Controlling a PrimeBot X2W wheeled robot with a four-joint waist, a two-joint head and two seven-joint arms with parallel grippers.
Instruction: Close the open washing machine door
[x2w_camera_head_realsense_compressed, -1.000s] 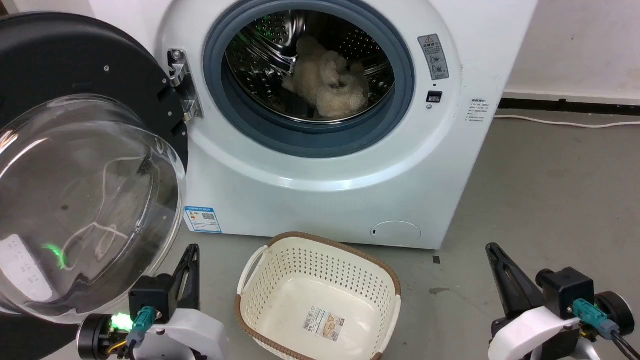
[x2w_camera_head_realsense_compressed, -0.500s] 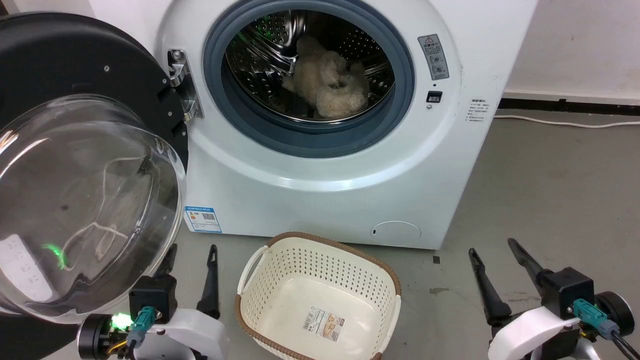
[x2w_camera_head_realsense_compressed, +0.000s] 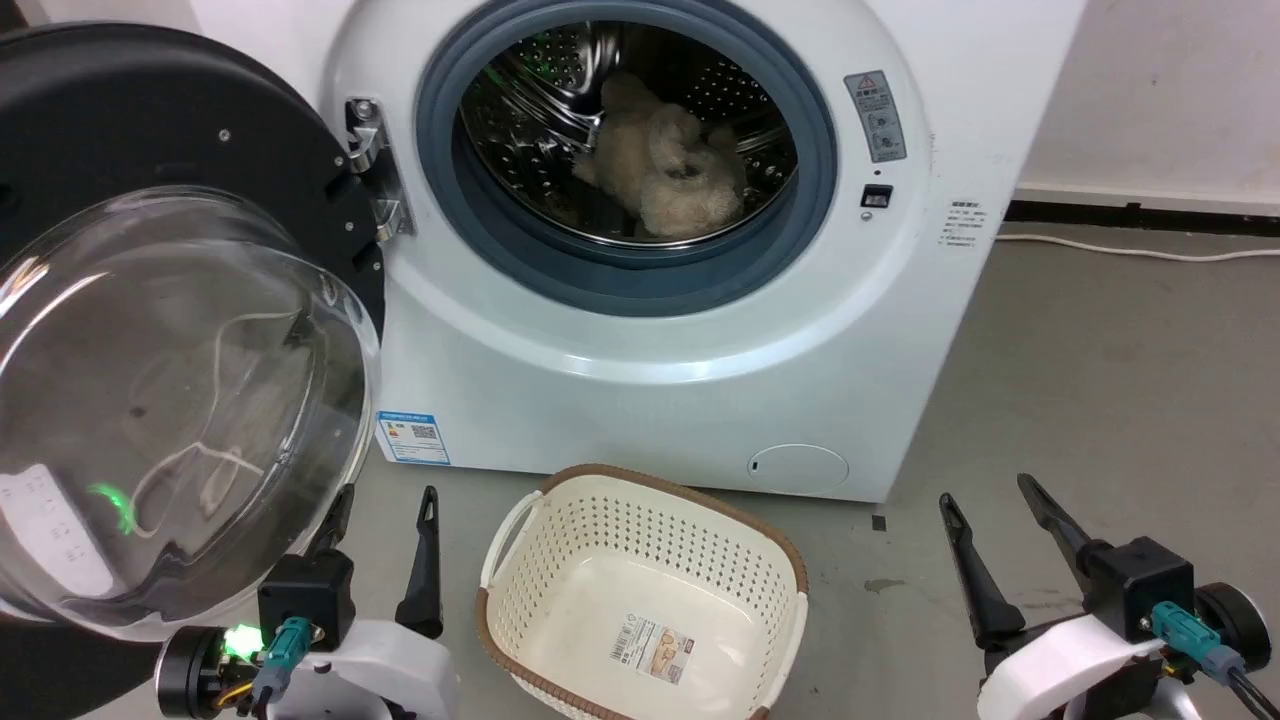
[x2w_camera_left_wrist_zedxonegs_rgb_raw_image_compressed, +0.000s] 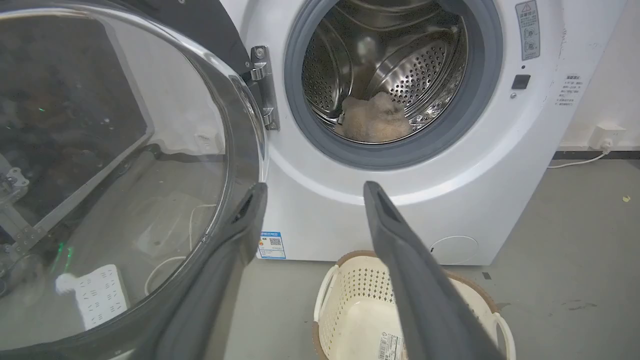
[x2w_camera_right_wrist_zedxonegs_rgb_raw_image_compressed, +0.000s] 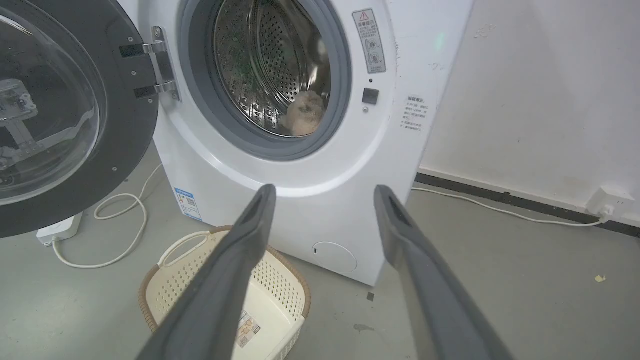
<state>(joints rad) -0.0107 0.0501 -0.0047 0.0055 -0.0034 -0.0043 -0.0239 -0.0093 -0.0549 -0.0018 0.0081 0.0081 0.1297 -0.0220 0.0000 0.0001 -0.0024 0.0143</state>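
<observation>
Far left of the white front-loading washing machine (x2w_camera_head_realsense_compressed: 650, 400): the washing machine door (x2w_camera_head_realsense_compressed: 170, 330), large and round, with a wide black rim around a domed clear glass bowl. Hangs fully open on the metal hinge (x2w_camera_head_realsense_compressed: 375, 165) at the machine's left edge, bowl turned out towards the robot. Sits as it did a second ago, not yet swung towards the opening.

Low before the machine's left corner, just beside the bowl's lower edge: the left gripper (x2w_camera_head_realsense_compressed: 385, 500). Was pinched shut a second ago; now stands with its two long dark fingers spread well apart, gripping nothing. Cannot tell from the left wrist view whether the nearer finger touches the glass or merely lies alongside.

In the machine's middle: the grey rubber ring (x2w_camera_head_realsense_compressed: 620, 285) around the perforated steel drum (x2w_camera_head_realsense_compressed: 540, 100), with a beige fluffy bundle (x2w_camera_head_realsense_compressed: 665, 175) lying well inside. On the floor just before the machine: a cream perforated plastic basket with a brown rim (x2w_camera_head_realsense_compressed: 620, 530).

Low before the machine's right corner, well apart from the door: the right gripper (x2w_camera_head_realsense_compressed: 985, 492). Likewise gone from closed to wide open, holding nothing.

Reads as readying, not closing. Leaves the whole swing to do, with the left gripper better placed. Probably calls for reaching round the door's far edge and sweeping it rightwards across the machine's front until it latches, keeping the arm clear of the basket.
</observation>
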